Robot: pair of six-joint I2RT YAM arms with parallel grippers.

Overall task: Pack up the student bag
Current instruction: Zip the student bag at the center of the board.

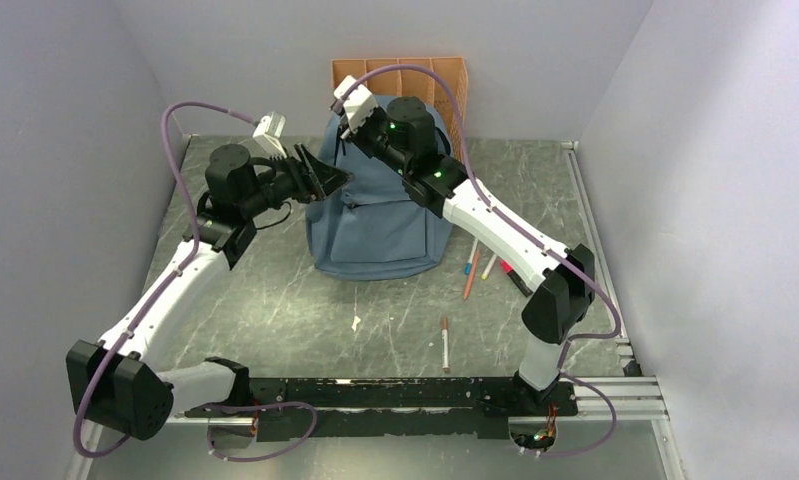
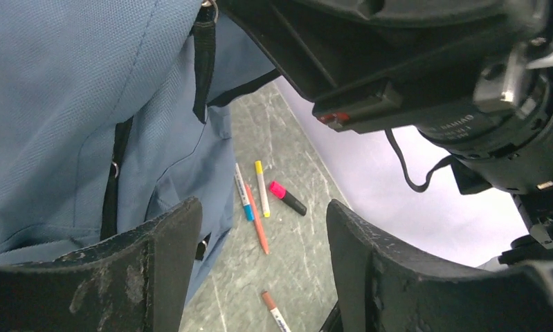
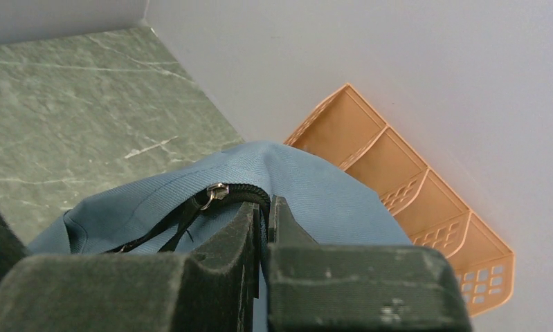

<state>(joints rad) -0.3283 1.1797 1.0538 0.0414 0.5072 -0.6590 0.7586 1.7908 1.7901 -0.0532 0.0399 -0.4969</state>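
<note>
A dark green, marble-patterned surface is carrying everything. A large dusty-blue fabric student bag is resting on it in the upper middle of the frame. An orange slotted plastic organizer is standing behind it against the back wall. Just right of the bag, a blue-capped pen, a yellow-capped pen, an orange pencil and a pink-capped black marker are lying close together. A brown-capped white pen is lying alone at lower centre, with a small white scrap to its left.
</note>
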